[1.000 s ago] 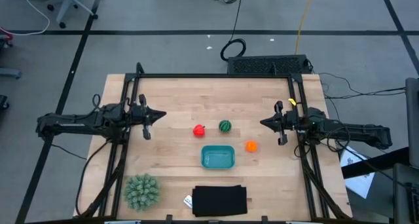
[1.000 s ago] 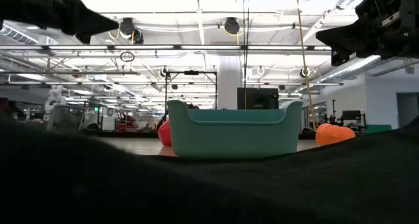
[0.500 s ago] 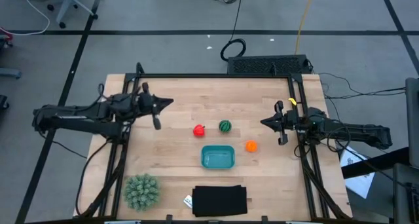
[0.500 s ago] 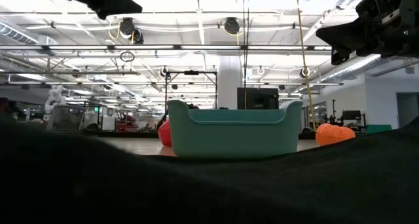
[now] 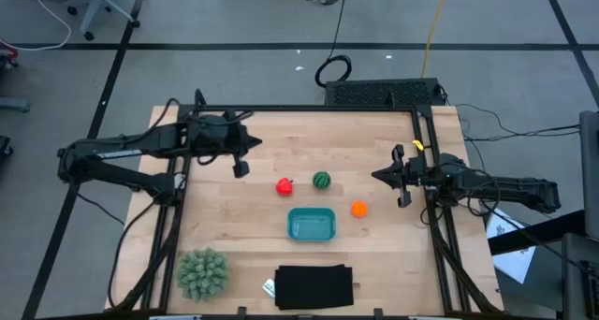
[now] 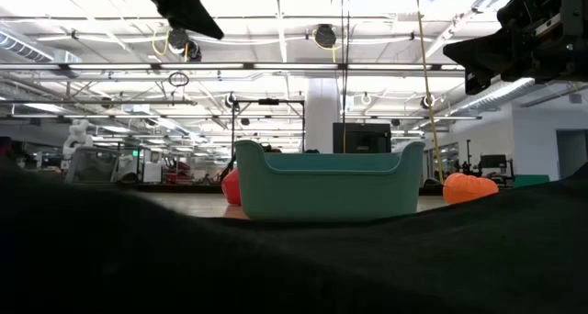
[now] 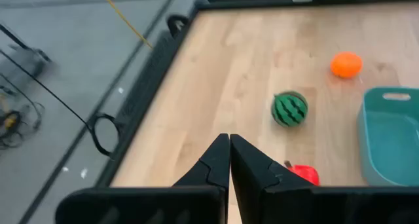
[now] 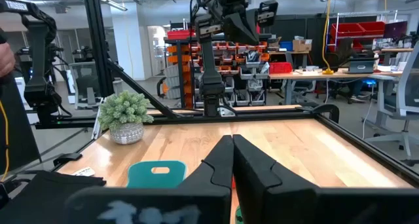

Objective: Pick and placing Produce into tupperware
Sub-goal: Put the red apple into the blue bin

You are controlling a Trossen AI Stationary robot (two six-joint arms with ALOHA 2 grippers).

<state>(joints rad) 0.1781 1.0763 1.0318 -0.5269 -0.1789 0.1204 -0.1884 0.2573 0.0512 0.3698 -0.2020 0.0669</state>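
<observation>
Spanning most of the high view, the wooden tabletop (image 5: 262, 142) carries everything, with a dark arm reaching in from each side. A flat black rectangular object (image 5: 314, 286) lies at the near edge, and a spiky pale-green ball (image 5: 202, 272) sits at the near left corner. The teal tupperware (image 5: 311, 225) rests near the middle, just far of the black object, and it looks empty. The left pincer (image 5: 240, 160) hangs over the far left part of the tabletop, its fingers pressed together with nothing between them, pointing toward the produce. The right pincer (image 5: 401, 178) waits at the right edge, likewise closed tight and holding nothing. The red piece (image 5: 284, 185) lies just far and left of the tupperware, the green striped piece (image 5: 321, 181) just right of it, and the orange piece (image 5: 358, 209) sits near the tub's right end, all three on bare wood, apart from each other
</observation>
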